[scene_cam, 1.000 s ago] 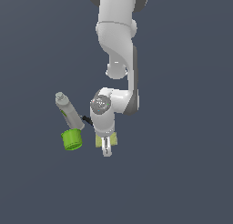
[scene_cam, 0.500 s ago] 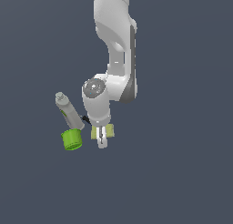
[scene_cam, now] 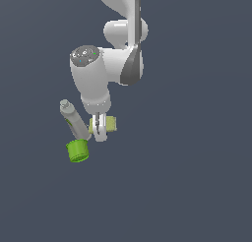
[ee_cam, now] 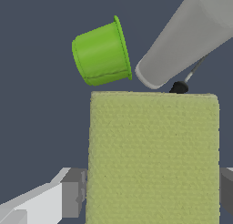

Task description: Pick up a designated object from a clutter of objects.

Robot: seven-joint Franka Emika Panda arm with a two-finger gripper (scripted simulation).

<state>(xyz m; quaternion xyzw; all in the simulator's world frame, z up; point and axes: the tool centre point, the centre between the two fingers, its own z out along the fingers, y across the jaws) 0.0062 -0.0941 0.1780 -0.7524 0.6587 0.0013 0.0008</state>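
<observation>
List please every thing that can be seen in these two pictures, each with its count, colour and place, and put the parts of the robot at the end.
sponge block: 1, pale yellow-green, between the gripper fingers
cup: 1, bright green, on its side, at the exterior view's left of the block
bottle: 1, grey-white, lying tilted, just above the cup in the exterior view
marker-like stick: 1, black, mostly hidden behind the block, by the bottle
floor: 1, dark grey-blue, under everything
gripper: 1, white with grey pads, fingers at both sides of the block
arm: 1, white and grey, above the clutter

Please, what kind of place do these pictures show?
Probably a simulated test scene, not a real room: a plain dark grey floor, a white robot arm, and only small items: a yellow-green block, green cup, grey bottle.
</observation>
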